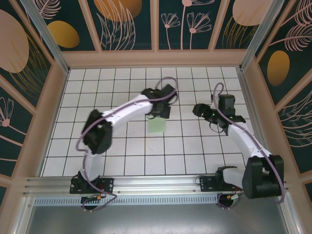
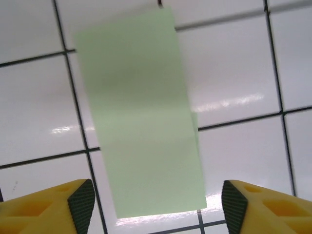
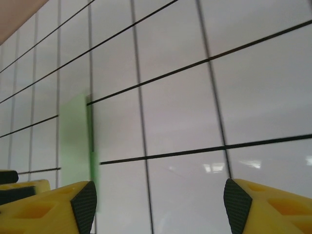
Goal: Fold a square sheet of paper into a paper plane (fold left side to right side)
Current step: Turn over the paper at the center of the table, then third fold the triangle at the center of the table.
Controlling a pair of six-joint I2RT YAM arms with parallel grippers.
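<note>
The pale green sheet of paper (image 1: 157, 126) lies flat on the white grid table, near its middle. In the left wrist view the sheet of paper (image 2: 141, 112) is a tall rectangle about one tile wide, with a second layer's edge peeking out along its right side. My left gripper (image 1: 161, 111) hovers at the sheet's far end; its jaws (image 2: 157, 209) stand open, and the paper lies well below the black pads (image 2: 82, 204) without touching them. To the sheet's right, my right gripper (image 1: 198, 109) is open and holds nothing. Its wrist view has the sheet of paper (image 3: 74, 141) at the left, beyond the fingertips (image 3: 86, 204).
The white grid table (image 1: 122, 146) is ringed by a low wooden frame (image 1: 156, 58) and patterned walls. Both arm bases sit on the metal rail (image 1: 156, 185) at the near edge. Open tiles lie all around the sheet.
</note>
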